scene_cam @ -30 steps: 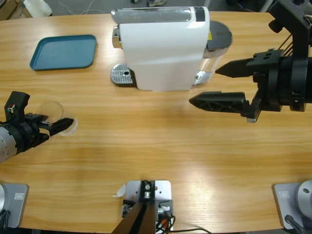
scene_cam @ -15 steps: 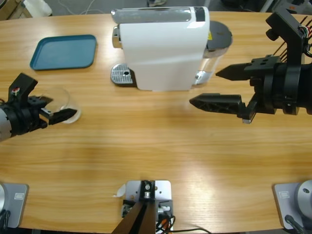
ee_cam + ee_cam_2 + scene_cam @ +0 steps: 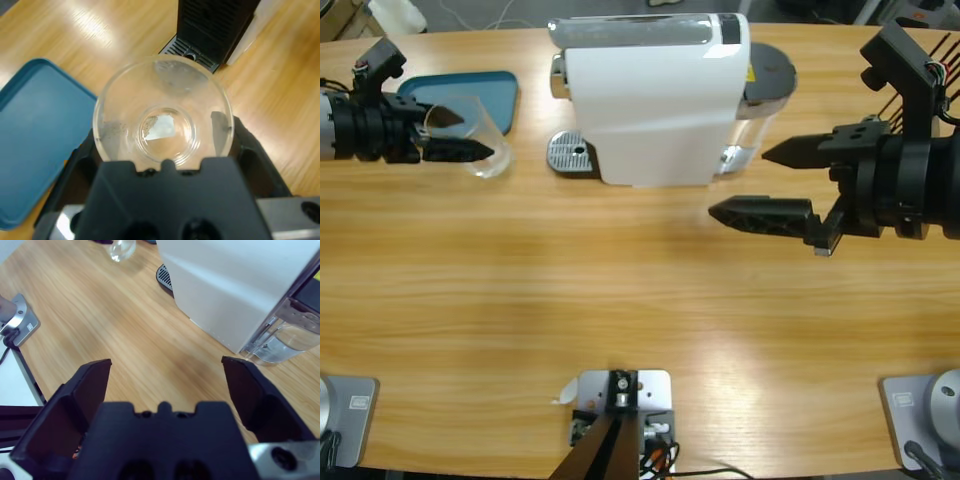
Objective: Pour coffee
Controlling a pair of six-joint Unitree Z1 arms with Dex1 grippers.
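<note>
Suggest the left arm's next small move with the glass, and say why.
Probably carry the glass sideways onto the drip grate. The left gripper holds it beside the blue tray, short of the coffee machine, and it looks empty.

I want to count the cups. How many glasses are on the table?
1. The only glass is held in the left fingers, beside the blue tray and left of the coffee machine. Another could be hidden behind the machine.
</note>
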